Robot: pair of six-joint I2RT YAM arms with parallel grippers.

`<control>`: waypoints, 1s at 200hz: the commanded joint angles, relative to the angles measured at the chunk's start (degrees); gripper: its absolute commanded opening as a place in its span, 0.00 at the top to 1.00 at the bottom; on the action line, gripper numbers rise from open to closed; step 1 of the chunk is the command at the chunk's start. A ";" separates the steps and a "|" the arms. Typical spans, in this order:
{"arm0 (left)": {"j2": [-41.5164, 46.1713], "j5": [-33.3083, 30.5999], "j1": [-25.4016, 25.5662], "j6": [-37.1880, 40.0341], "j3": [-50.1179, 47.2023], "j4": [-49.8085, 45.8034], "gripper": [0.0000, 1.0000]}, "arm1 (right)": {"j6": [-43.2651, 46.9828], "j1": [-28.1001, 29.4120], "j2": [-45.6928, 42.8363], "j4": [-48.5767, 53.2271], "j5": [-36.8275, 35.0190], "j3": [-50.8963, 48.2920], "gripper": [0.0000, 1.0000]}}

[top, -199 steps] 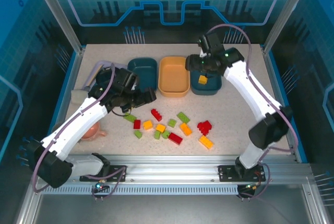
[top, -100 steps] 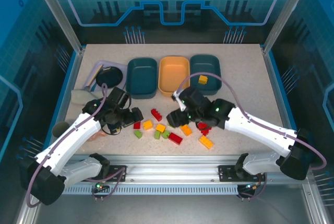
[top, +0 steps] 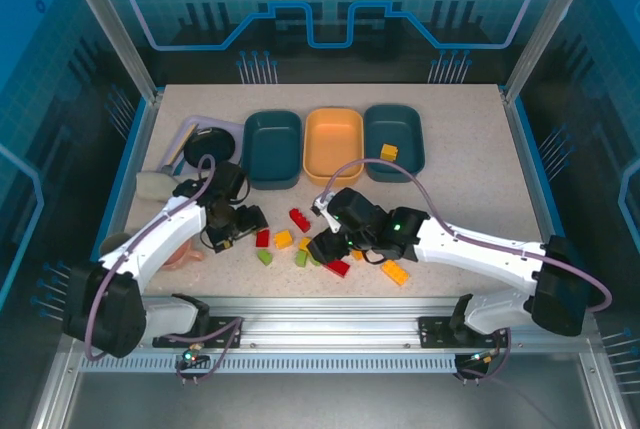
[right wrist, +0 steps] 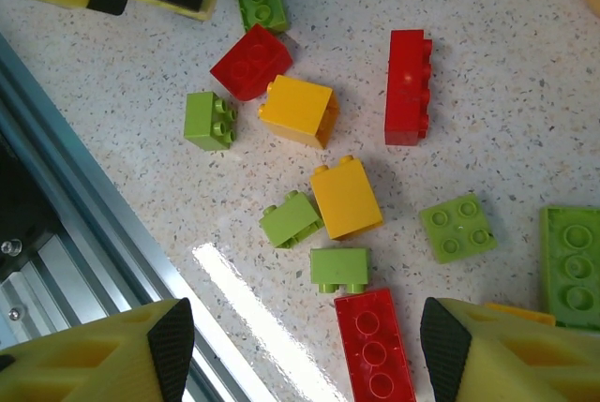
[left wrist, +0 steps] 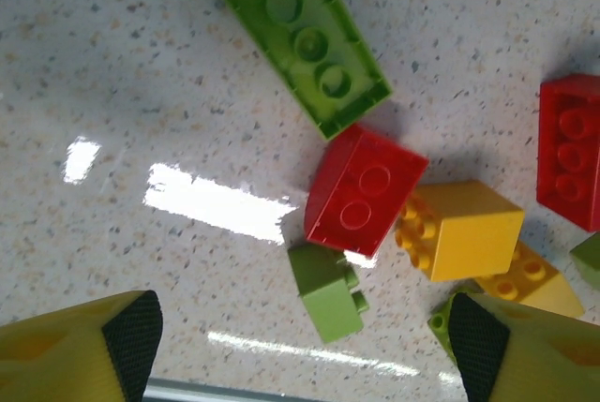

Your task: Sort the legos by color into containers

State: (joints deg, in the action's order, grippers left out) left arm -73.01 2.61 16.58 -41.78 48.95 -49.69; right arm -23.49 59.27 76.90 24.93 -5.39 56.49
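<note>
Red, light green and yellow-orange legos lie scattered on the table's near middle, among them a red one and an orange one. Behind them stand three containers: a teal tray, an orange tray and a second teal tray holding one yellow brick. My left gripper hovers open at the pile's left edge, a small green brick lying between its fingers, untouched. My right gripper is open over the pile, above a small green brick and a long red brick.
A round black dish sits left of the trays, a pink cup near the left arm. The metal front rail runs close below the pile. A long green brick and a red brick lie just beyond the left fingers.
The right arm swung from the right teal tray, leaving the yellow brick there, down to the pile. The left gripper dropped toward the pile's left edge and its jaws narrowed a little.
</note>
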 commanded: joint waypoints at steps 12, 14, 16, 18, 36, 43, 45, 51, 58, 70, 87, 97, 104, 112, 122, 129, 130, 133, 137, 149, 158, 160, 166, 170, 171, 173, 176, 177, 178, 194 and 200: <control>-5.30 4.10 -0.67 3.54 1.18 5.39 0.19 | -0.18 0.59 2.04 -1.81 1.17 2.43 0.33; -5.65 4.25 -0.67 3.83 1.27 5.63 0.19 | -0.23 0.59 2.16 -1.81 1.10 2.41 0.33; -6.00 4.42 -0.67 4.06 1.38 5.78 0.19 | -0.22 0.59 2.19 -1.86 1.15 2.40 0.33; -6.31 4.60 -0.63 4.31 1.51 6.02 0.20 | -0.15 0.61 2.13 -1.89 1.03 2.44 0.33; -9.26 5.08 -0.67 5.91 2.33 7.06 0.21 | 0.20 0.48 2.32 -2.19 0.85 2.42 0.33; -10.32 4.95 -0.67 6.29 2.69 6.96 0.22 | 0.31 0.34 2.46 -2.23 0.95 2.41 0.32; -10.60 4.95 -0.67 6.45 2.70 6.97 0.22 | 0.35 0.28 2.55 -2.25 1.05 2.49 0.32; -11.29 4.94 -0.58 6.68 2.62 7.07 0.22 | 0.37 0.05 2.69 -2.25 1.32 2.65 0.32; -11.87 5.12 -0.58 6.86 2.35 7.41 0.23 | 0.29 -0.25 2.83 -2.38 1.66 2.77 0.32; -13.05 6.18 -0.58 7.28 1.78 8.82 0.23 | 0.29 -0.73 3.06 -2.72 2.27 3.03 0.32; -14.74 6.80 -0.13 7.90 1.59 10.05 0.27 | 0.27 -1.61 3.07 -3.28 2.86 3.27 0.32; -15.64 6.39 0.20 8.07 1.68 10.29 0.27 | 0.16 -2.08 3.38 -3.15 3.26 3.61 0.32; -16.15 6.23 0.42 8.17 1.63 10.46 0.28 | 0.05 -2.50 3.57 -3.00 3.70 3.88 0.32; -16.65 6.19 0.62 8.18 1.50 10.87 0.30 | -0.06 -2.87 3.84 -2.89 4.16 4.06 0.32; -17.16 6.17 0.89 8.29 1.41 11.04 0.33 | -0.13 -3.10 4.19 -2.70 4.65 4.24 0.32; -17.57 5.87 1.12 8.29 1.52 11.03 0.35 | -0.12 -3.19 4.47 -2.53 4.79 4.46 0.32; -17.58 5.81 1.15 8.20 1.51 11.02 0.35 | -0.14 -3.19 4.47 -2.52 4.83 4.48 0.32; -17.68 5.64 1.25 8.21 1.62 10.89 0.36 | -0.16 -3.23 4.62 -2.49 4.86 4.50 0.32; -17.82 5.36 1.45 8.13 1.63 10.79 0.37 | -0.13 -3.28 4.68 -2.31 4.95 4.65 0.32; -17.90 4.87 2.06 7.75 1.42 10.85 0.39 | -0.15 -3.41 4.83 -2.13 5.12 4.77 0.32; -17.91 4.71 2.69 7.22 1.18 10.95 0.40 | -0.13 -3.52 4.91 -1.99 5.14 4.77 0.32; -17.88 4.69 2.83 7.15 1.22 11.00 0.41 | -0.08 -3.54 4.92 -1.99 5.13 4.77 0.32; -17.95 4.56 3.36 6.78 1.00 11.16 0.42 | -0.13 -3.63 4.92 -1.98 5.12 4.70 0.32; -17.94 4.49 3.72 6.50 0.91 11.18 0.43 | -0.08 -3.69 4.92 -1.99 5.19 4.68 0.32; -17.99 4.41 3.81 6.47 0.94 11.23 0.43 | -0.08 -3.70 4.88 -1.99 5.24 4.68 0.32; -17.96 4.37 3.99 6.34 0.88 11.21 0.43 | -0.09 -3.78 4.91 -1.99 5.22 4.73 0.32; -18.03 4.15 4.25 6.16 0.79 11.27 0.44 | -0.09 -3.80 4.86 -2.05 5.23 4.69 0.32; -17.99 4.06 4.34 6.08 0.79 11.28 0.44 | -0.08 -3.80 4.84 -2.07 5.27 4.69 0.32; -17.97 4.02 4.43 6.05 0.75 11.28 0.44 | -0.08 -3.81 4.84 -2.07 5.28 4.68 0.32; -18.12 3.06 5.52 5.08 0.30 11.37 0.49 | -0.36 -4.15 4.76 -2.46 5.64 4.68 0.32; -18.33 2.82 5.73 4.81 0.19 11.51 0.52 | -0.42 -4.32 4.75 -2.59 5.73 4.76 0.32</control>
State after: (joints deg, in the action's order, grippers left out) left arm -90.65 7.01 21.02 -35.24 49.76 -38.24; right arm -23.51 56.07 81.28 22.98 -0.97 59.59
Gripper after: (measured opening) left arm 0.518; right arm 0.684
